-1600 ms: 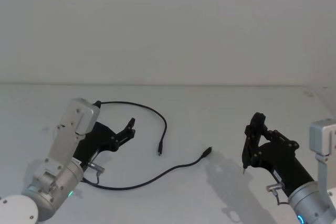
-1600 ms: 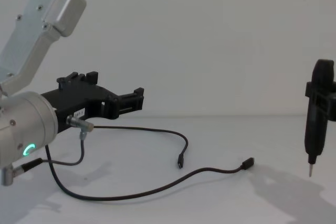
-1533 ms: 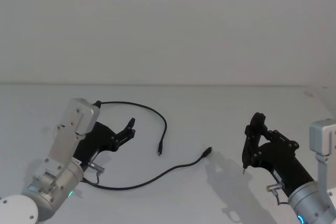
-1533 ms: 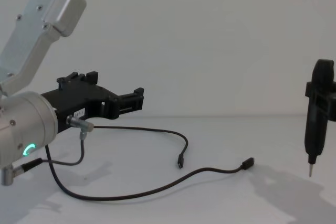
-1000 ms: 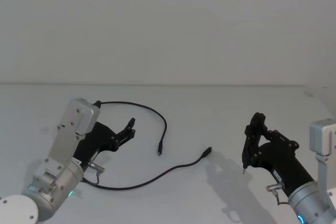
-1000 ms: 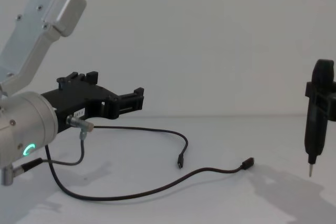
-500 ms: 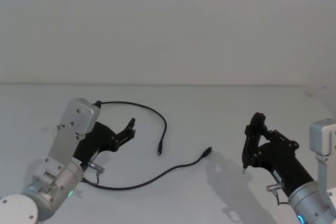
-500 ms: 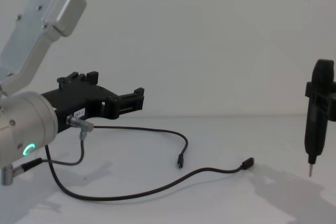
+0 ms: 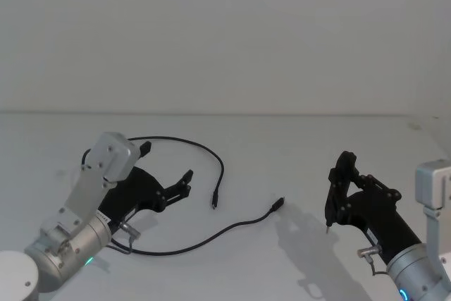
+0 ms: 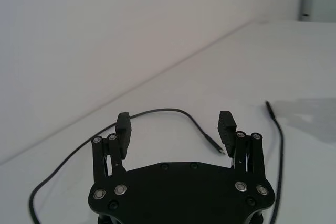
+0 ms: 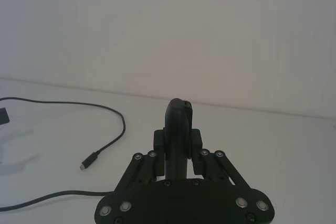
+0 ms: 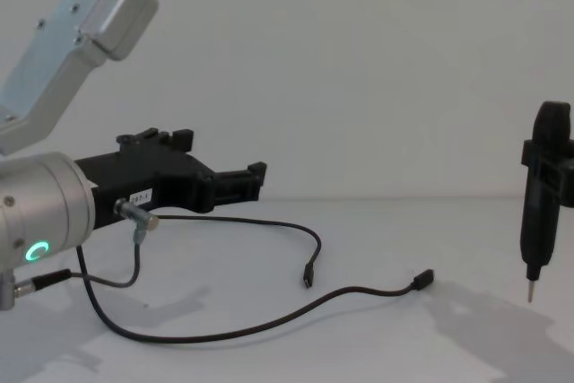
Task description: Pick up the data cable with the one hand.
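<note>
Left gripper [image 9: 166,162] hovers wide apart above the data cable [image 9: 223,167], empty (right gripper [image 11: 177,142] clamps a black tool [image 12: 536,213]).

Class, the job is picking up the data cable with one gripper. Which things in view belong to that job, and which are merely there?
Belongs to the job:
data cable, loose on the table
left gripper, jaws open, by the cable's left part

Merely there:
right gripper, at the right, jaws shut on a slim black tool
grey wire on the left arm
</note>
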Motion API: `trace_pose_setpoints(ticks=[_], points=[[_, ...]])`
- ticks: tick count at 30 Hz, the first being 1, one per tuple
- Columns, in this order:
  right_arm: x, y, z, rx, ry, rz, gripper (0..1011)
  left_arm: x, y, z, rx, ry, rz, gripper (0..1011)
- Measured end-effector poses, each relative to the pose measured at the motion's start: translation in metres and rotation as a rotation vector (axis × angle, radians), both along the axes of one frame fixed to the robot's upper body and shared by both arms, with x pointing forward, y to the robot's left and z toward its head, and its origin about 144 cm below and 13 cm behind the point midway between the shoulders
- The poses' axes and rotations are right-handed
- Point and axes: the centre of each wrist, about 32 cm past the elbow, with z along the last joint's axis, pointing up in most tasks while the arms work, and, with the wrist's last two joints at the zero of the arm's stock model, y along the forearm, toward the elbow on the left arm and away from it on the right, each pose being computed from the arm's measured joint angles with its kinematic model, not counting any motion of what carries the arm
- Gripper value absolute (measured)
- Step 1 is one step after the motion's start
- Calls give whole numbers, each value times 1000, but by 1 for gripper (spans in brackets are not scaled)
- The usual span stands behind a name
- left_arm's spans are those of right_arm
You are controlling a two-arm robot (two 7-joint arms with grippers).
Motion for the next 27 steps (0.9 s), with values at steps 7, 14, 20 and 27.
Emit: trace_pose_setpoints(ticks=[7,14,20,27], points=[[0,0,0,0,0,0,279,4,7,9,32,38,-92,1001],[0,0,0,0,0,0,279,11,11,20,67,91,-198,1001],[0,0,0,0,0,0,279,22,10,30,101,155,-289,1001],[0,0,0,0,0,0,279,39,0,38,128,261,-367,1001]])
